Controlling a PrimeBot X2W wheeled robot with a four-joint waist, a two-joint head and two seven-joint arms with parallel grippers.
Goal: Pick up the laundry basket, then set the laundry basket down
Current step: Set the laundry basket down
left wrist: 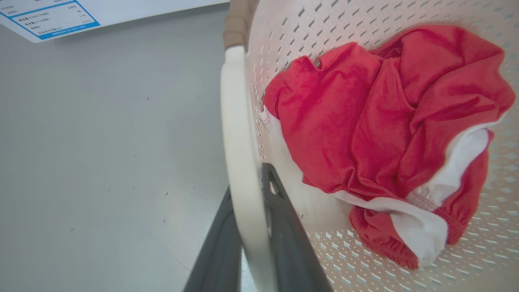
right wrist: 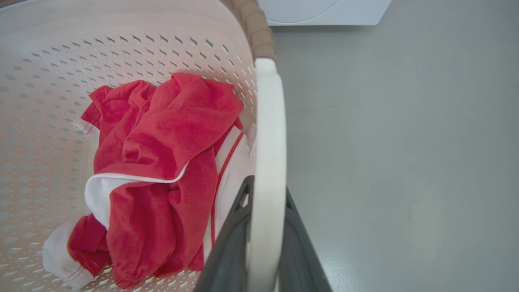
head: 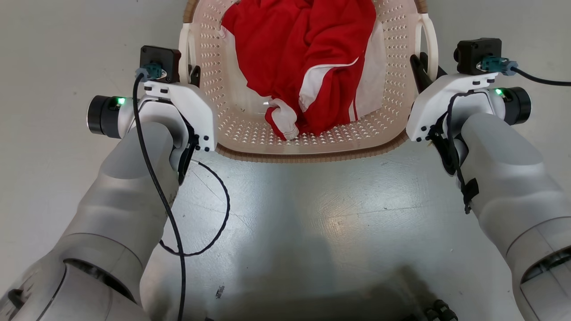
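Laundry basket point(head: 312, 154) lies at 12 o'clock, equally near both arms. Left gripper point(head: 192, 75) and right gripper point(head: 421, 71) each pinch 1 handle point(head: 430, 40).

**Grey floor, dull glare**

The smooth pale grey floor point(head: 312, 214) has small dark specks, faint scuffs and a soft patch of reflected light. A white appliance point(right wrist: 324, 12) stands on it. Elsewhere a white panel carries a blue-bordered label point(left wrist: 48, 18).

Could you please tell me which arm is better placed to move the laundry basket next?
Neither left nor right leads: the left jaws clasp the left handle of the laundry basket, and the right jaws clasp the right handle, so both should probably move it together.
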